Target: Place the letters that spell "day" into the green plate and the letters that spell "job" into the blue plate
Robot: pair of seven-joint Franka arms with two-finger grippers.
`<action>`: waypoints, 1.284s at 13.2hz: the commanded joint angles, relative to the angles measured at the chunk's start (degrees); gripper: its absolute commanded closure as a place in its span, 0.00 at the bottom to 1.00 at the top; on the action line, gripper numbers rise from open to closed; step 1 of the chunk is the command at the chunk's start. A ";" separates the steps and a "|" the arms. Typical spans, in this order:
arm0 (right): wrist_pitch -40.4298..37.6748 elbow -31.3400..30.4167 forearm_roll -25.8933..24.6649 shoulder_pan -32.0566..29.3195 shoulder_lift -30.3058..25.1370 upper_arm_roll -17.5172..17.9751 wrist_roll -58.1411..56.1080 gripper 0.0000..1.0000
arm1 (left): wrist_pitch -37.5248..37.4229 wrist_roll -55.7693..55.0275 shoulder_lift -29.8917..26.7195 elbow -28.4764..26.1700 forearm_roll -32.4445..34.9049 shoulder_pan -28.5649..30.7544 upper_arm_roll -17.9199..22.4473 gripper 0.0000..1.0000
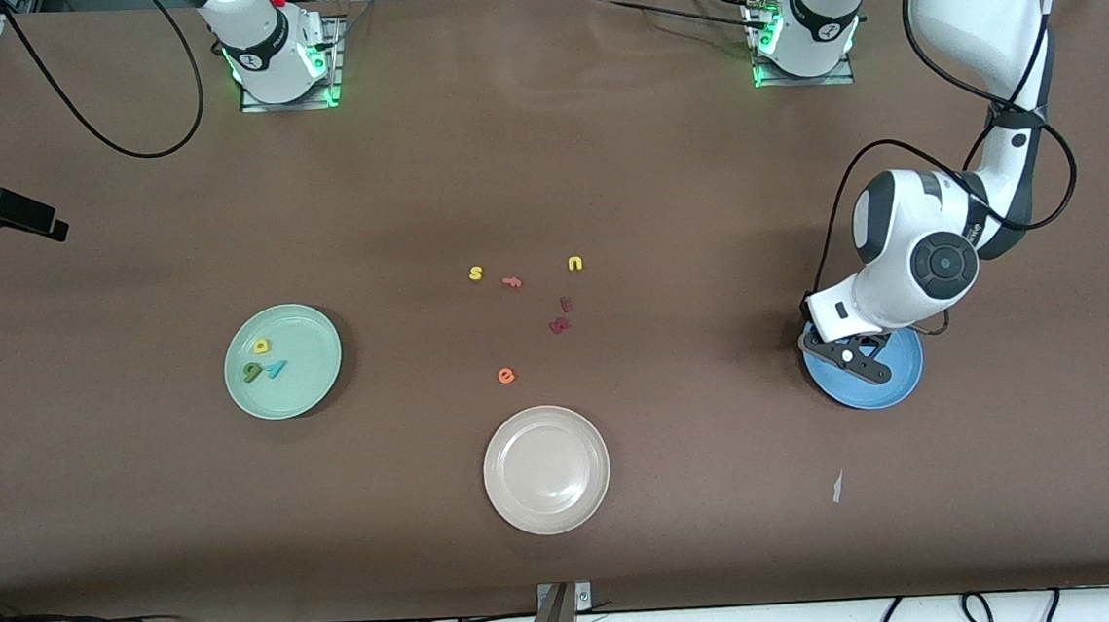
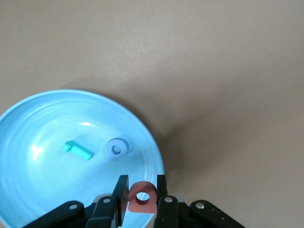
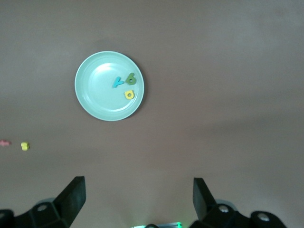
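Salmon-red, the "b" (image 2: 142, 197) sits pinched between the left gripper's (image 2: 142, 194) fingers, hanging just over the rim of the blue plate (image 2: 28, 180), which lies toward the left arm's end of the table. You can see the teal "j" (image 2: 78, 150) and the blue "o" (image 2: 117, 147) already lying in that plate, close together and apart from the held letter. So you are on the last drop of "job", as far as I can judge. What the next move calls for is small: carry the "b" a little farther in over the plate's floor, away from the rim, then let the jaws part so it falls inside and not on the edge or the table. The green plate (image 1: 282, 361), toward the right arm's end, holds the yellow, dark green and teal letters of "day" (image 1: 263, 362), so that half looks done. Your right gripper (image 3: 137, 197) waits high above the table with its jaws spread wide and nothing between them. Between the plates lie the spare letters (image 1: 534, 303) and the beige plate (image 1: 546, 469), which you need not touch.
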 commanded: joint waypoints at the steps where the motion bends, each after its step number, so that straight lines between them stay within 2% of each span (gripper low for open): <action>1: -1.14 2.21 0.77 -0.75 1.12 0.56 -2.02 0.00 | 1.53 1.06 -1.54 -1.22 4.29 2.87 -0.75 0.78; 2: -0.87 2.04 0.77 -0.75 1.21 0.73 -1.84 0.00 | 1.88 1.41 -0.85 -0.52 4.91 3.23 -0.76 0.77; 3: -0.87 2.04 0.77 -0.58 1.21 0.73 -1.84 0.00 | 1.97 1.33 0.12 0.27 4.83 3.32 -0.67 0.73; 4: -0.17 2.04 0.60 -0.75 1.30 0.73 -1.92 0.00 | 1.88 0.55 1.17 1.58 4.83 3.58 -0.67 0.60; 6: 0.62 1.86 0.16 -0.75 1.73 0.73 -1.92 0.00 | 1.10 -0.51 2.41 4.66 4.13 4.29 -0.67 0.29; 7: 0.62 2.04 -0.19 -0.58 2.00 0.65 -1.92 0.00 | 1.09 -0.52 2.41 5.46 4.13 5.16 -0.75 0.06; 9: 0.80 2.04 -0.20 -0.58 2.35 0.65 -1.92 0.00 | -0.82 -0.69 2.24 8.52 3.34 6.31 -1.28 0.00; 11: 2.29 1.95 -0.20 -0.58 2.53 0.65 -1.92 0.00 | -6.52 -1.05 2.41 13.70 2.81 7.70 -0.93 0.00; 15: 4.84 1.78 -0.63 -0.31 3.05 0.65 -1.92 0.00 | -14.09 -1.04 -1.36 15.57 2.90 10.88 -0.76 0.00; 17: 4.84 2.04 -0.90 2.39 3.14 0.82 -1.05 0.00 | -20.49 -1.04 -1.72 19.24 2.90 10.97 -0.67 0.00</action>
